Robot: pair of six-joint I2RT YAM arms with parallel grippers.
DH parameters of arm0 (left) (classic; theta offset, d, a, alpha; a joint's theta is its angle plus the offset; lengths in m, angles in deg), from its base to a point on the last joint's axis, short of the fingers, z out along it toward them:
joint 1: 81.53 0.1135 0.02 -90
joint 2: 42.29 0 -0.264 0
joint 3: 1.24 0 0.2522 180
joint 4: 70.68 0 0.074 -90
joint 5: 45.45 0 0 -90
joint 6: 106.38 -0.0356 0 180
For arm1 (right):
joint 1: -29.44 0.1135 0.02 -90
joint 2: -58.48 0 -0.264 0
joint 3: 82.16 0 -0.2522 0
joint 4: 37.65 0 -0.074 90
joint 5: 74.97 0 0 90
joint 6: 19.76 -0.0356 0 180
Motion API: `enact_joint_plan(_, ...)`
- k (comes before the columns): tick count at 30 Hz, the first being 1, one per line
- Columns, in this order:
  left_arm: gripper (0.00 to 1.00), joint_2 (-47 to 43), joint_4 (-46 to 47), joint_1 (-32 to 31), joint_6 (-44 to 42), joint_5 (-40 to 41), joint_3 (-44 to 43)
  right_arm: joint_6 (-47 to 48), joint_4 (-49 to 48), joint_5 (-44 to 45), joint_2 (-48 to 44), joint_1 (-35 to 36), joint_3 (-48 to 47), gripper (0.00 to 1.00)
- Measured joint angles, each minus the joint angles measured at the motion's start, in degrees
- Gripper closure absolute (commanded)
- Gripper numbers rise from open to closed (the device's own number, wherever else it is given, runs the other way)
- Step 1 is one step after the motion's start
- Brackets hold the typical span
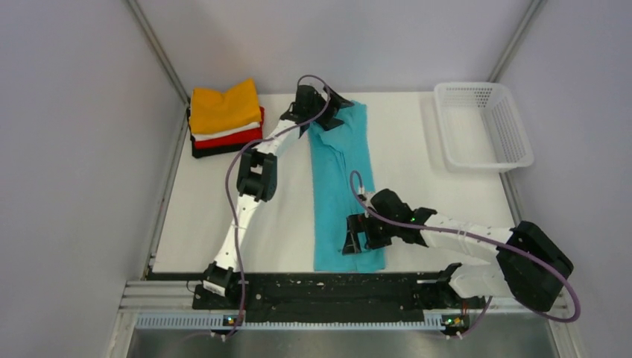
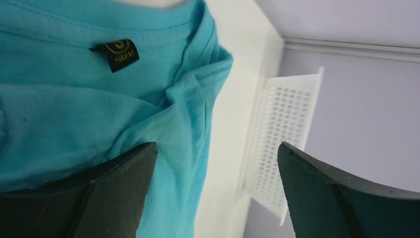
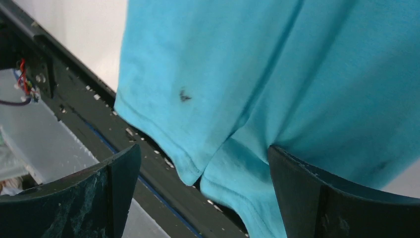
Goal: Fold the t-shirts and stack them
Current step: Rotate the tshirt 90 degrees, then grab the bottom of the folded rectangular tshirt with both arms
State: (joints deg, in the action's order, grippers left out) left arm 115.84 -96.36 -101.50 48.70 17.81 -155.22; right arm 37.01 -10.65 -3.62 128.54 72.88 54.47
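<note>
Far left of the tabletop [image 1: 417,194]: folded stack [image 1: 225,123], orange on top, then white, red, black. My left end effector [image 1: 325,112] hangs spread wide, holding nothing, over the collar of the teal t-shirt [image 1: 339,186], laid as a long strip down the centre. Cloth looks soft, light, floppy, so I'd pinch doubled edges at collar & hem. The neck tag [image 2: 115,53] is black w/ gold print, too blurred to read. My right end effector [image 1: 355,237] gapes empty over the hem
</note>
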Motion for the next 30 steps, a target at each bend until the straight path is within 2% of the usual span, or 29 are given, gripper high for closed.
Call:
enact_joint_plan(3, 0.01, 5.92, 11.06, -0.9, 7.61, 0.28, -4.57, -1.01, -3.41, -1.86, 2.62, 4.15, -0.52, 0.01)
enact_joint_plan(6, 0.01, 7.67, 16.94, -1.77, 11.02, 2.8, -5.07, -2.14, -6.6, -2.36, 4.5, 4.74, -0.94, 0.01)
enact_joint_plan(12, 0.01, 7.67, 18.58, -2.38, 10.21, 8.68, -5.07, -2.32, -3.65, 0.55, 3.34, 5.05, -2.23, 0.01)
enact_joint_plan(18, 0.01, 3.96, 14.73, -0.87, 2.86, 9.29, -3.39, -2.51, 2.99, 5.97, -7.82, 5.31, -2.43, 0.01)
enact_joint_plan(20, 0.01, -0.28, 11.39, -0.24, -0.98, 9.22, -0.92, -2.93, 5.53, 8.68, -12.04, 5.31, -2.45, 0.01)
enact_joint_plan(23, 0.01, -11.47, 6.25, 0.55, -6.67, 8.33, 5.92, -4.57, 10.54, 13.05, -17.16, 5.25, -2.45, 0.01)
enact_joint_plan(27, 0.01, -33.62, -1.51, 0.2, -15.34, 7.39, 17.35, -6.95, 17.49, 16.59, -20.79, 3.8, -2.27, 0.02)
enact_joint_plan(30, 0.01, -54.75, -3.69, -3.63, -22.16, 12.0, 32.09, -8.11, 20.28, 16.24, -21.35, 0.87, -1.53, 0.08)
